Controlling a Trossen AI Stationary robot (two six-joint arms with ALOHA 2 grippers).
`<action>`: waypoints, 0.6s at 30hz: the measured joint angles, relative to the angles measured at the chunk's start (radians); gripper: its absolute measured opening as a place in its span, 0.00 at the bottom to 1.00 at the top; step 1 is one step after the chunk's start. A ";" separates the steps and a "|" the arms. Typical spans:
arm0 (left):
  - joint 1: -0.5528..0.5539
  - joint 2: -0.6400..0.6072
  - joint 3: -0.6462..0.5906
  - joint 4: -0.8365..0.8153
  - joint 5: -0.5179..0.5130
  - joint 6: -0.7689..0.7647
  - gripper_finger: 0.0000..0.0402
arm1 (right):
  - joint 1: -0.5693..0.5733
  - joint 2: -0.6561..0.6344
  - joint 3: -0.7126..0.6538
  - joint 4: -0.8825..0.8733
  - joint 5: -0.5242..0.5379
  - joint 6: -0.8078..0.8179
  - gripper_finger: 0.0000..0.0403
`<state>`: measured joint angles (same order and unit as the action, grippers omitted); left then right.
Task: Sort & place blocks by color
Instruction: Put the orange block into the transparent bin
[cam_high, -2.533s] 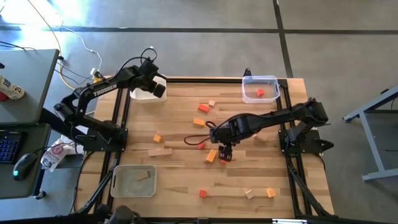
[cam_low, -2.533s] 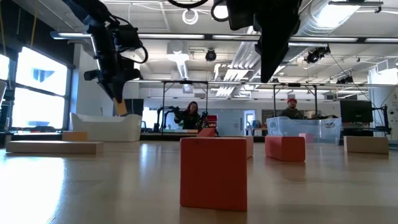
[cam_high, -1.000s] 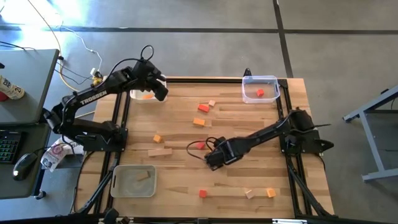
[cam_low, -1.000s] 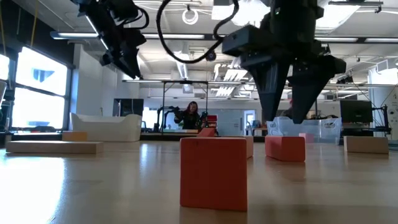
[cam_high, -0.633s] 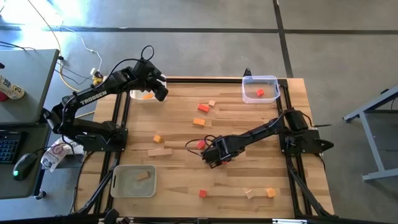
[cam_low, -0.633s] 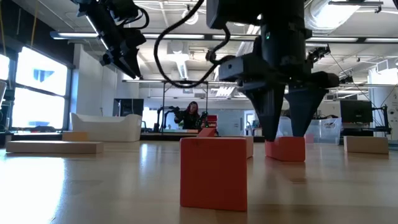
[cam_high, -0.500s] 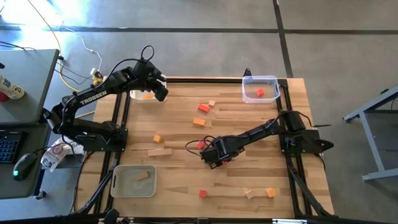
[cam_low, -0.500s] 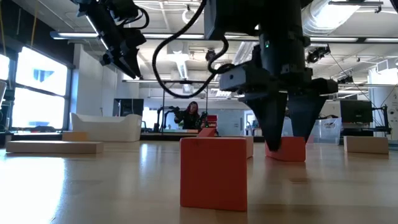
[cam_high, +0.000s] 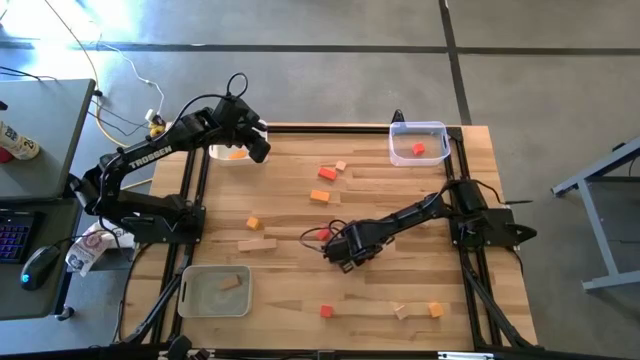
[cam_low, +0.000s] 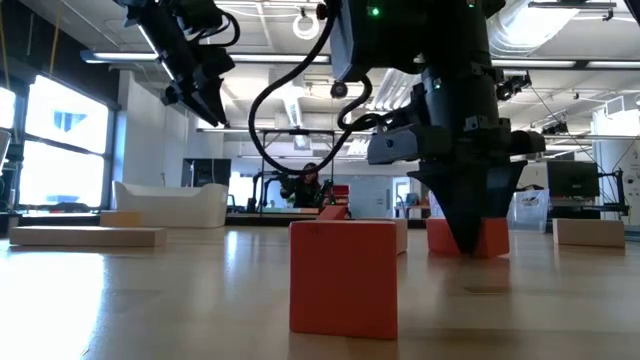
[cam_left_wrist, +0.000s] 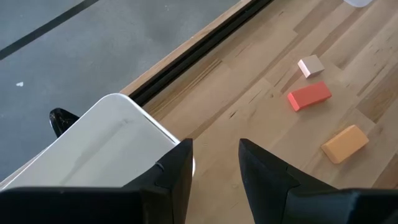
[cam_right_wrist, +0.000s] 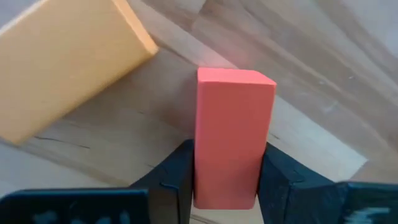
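Observation:
In the right wrist view a red block (cam_right_wrist: 233, 124), a short bar, lies on the table with an orange block (cam_right_wrist: 62, 68) close beside it. My right gripper (cam_high: 349, 252) stands over it at the table's middle, pointing down and shut on it. My left gripper (cam_high: 256, 149) hangs open and empty above the far-left tray (cam_high: 222, 156), which holds an orange block (cam_high: 236, 154). More blocks lie loose: red (cam_high: 327, 173), orange (cam_high: 319, 196), tan (cam_high: 341, 166) and a tan bar (cam_high: 257, 244). My right gripper pinches the red block's two long sides (cam_right_wrist: 205, 180) between its two fingers, near one end of the bar. The fingers (cam_right_wrist: 177, 183) come from above, point down and lie across the bar. The block sits level with its underside on the table (cam_low: 492, 240).
A tray (cam_high: 440, 135) at the far right holds a red block (cam_high: 417, 149); a tray (cam_high: 195, 300) at the near left holds a tan block (cam_high: 232, 282). Near the front edge lie red (cam_high: 326, 311), tan (cam_high: 401, 312) and orange (cam_high: 435, 310) blocks. A small red piece (cam_high: 320, 233) lies by my right arm.
My right gripper has come down onto the red block at the table's middle, turned a little, and shut on it from wide open. The block has stayed on the table.

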<state>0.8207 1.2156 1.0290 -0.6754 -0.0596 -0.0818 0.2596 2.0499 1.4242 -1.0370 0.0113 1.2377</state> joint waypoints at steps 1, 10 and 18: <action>0.000 0.000 0.000 0.000 0.000 0.000 0.29 | 0.000 0.000 0.000 -0.002 0.005 -0.006 0.26; 0.000 0.000 0.000 0.000 0.000 -0.001 0.29 | 0.000 -0.011 0.000 -0.058 0.051 -0.041 0.26; 0.000 0.000 0.000 0.000 0.000 -0.001 0.29 | -0.021 -0.044 0.000 -0.157 0.130 -0.095 0.26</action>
<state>0.8207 1.2160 1.0290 -0.6755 -0.0594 -0.0826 0.2383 2.0060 1.4242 -1.1937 0.1416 1.1423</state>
